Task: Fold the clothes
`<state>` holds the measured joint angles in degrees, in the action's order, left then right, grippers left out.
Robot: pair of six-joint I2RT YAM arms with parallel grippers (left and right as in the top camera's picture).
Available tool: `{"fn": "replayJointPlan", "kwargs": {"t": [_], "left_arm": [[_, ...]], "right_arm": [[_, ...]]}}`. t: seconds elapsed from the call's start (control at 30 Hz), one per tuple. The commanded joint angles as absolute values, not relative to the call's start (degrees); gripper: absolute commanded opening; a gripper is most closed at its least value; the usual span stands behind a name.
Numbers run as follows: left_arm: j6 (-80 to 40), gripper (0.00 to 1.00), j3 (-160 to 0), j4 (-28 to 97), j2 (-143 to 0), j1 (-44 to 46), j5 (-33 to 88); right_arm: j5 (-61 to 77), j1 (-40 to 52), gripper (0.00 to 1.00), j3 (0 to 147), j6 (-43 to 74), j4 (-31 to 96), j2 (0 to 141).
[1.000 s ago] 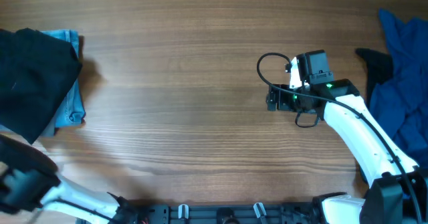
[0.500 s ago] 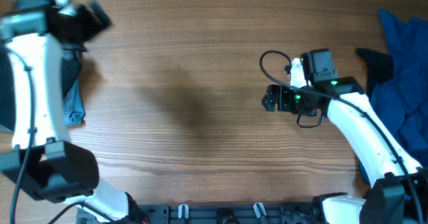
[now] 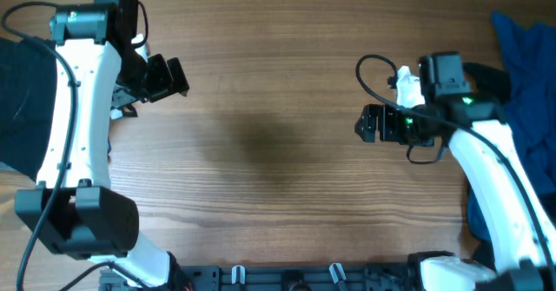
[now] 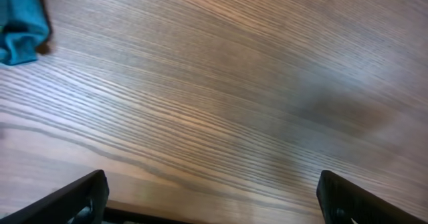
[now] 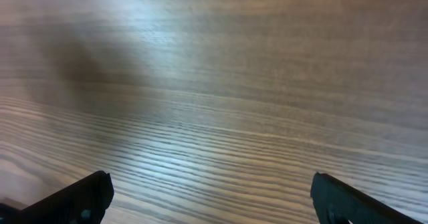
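Note:
The black garment (image 3: 22, 109) lies folded at the far left edge of the table, mostly behind my left arm. A light blue garment lies under it; only its corner shows in the left wrist view (image 4: 20, 20). A royal blue garment (image 3: 521, 109) is heaped at the right edge. My left gripper (image 3: 169, 76) is open and empty above bare wood, right of the black garment. My right gripper (image 3: 369, 123) is open and empty over bare wood, left of the blue heap. Both wrist views show only wood between the fingertips.
The wooden table (image 3: 261, 152) fills the view. A dark piece of fabric (image 3: 491, 78) lies against the royal blue heap at the right. A black rail with clips (image 3: 287, 278) runs along the front edge.
My left arm has swung in from the lower left over the black garment, its gripper now pointing right over the table. My right gripper has moved a little to the right.

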<state>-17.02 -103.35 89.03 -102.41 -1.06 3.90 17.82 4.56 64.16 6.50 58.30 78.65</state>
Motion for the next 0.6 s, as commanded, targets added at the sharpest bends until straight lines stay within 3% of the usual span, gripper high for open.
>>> {"fn": "replayJointPlan", "kwargs": {"t": [0.0, 0.4, 0.57], "left_arm": [[-16.93, 1.00, -99.33, 86.54, -94.52, -0.84, 2.24], [-17.15, 1.00, -69.69, 67.18, -54.72, -0.84, 2.24], [-18.46, 1.00, -60.03, 64.62, -39.64, -0.84, 2.26]], "right_arm": [[14.06, 4.47, 1.00, 65.49, 4.93, 58.43, 70.87], [5.17, 4.47, 1.00, 61.34, 4.67, 56.34, 45.98], [1.45, 4.47, 1.00, 60.55, 4.62, 57.06, 37.89]]}}
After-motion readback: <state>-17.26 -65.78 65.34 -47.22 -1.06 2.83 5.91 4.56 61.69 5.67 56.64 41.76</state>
